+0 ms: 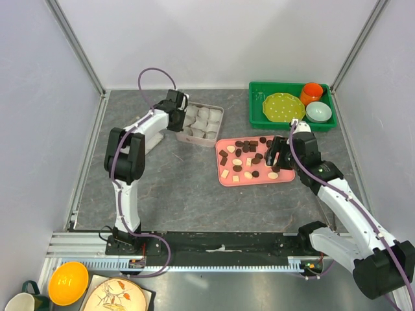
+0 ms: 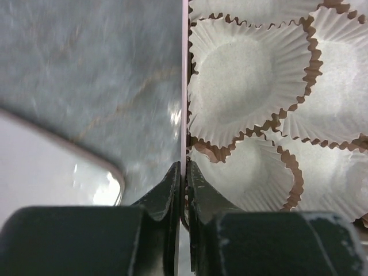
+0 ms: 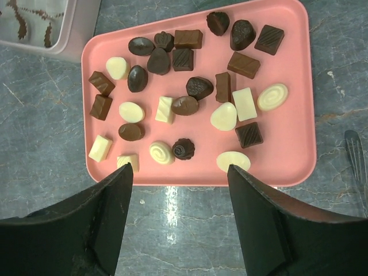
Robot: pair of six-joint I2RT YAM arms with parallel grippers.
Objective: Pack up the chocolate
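Item: chocolate-packing station, early stage. The chocolate, over two dozen dark and cream-white pieces, lies loose on the pink tray at table centre. None is seen packed. The box stands at 10 o'clock of the tray, just apart from it, and is lined with white crinkled paper cups. Every cup that shows is empty. The left gripper is pinched tight on the box's thin side wall at the 9 o'clock end, judged a steadying hold. The right gripper has its jaws spread wide and carries nothing; it hovers over the tray's 3 o'clock end in the overhead view. By this reading the whole transfer is left to do, piece by piece into the cups. A green bin at 1 o'clock of the tray holds a spotted plate, an orange cup and a pale bowl. Not made out:
- the cups under the left gripper in the overhead view
- the box corner cut off at 11 o'clock of the right wrist view
- a glossy pale shape at 8 o'clock of the left wrist view, blurred
- a grey sliver at 3 o'clock of the right wrist view
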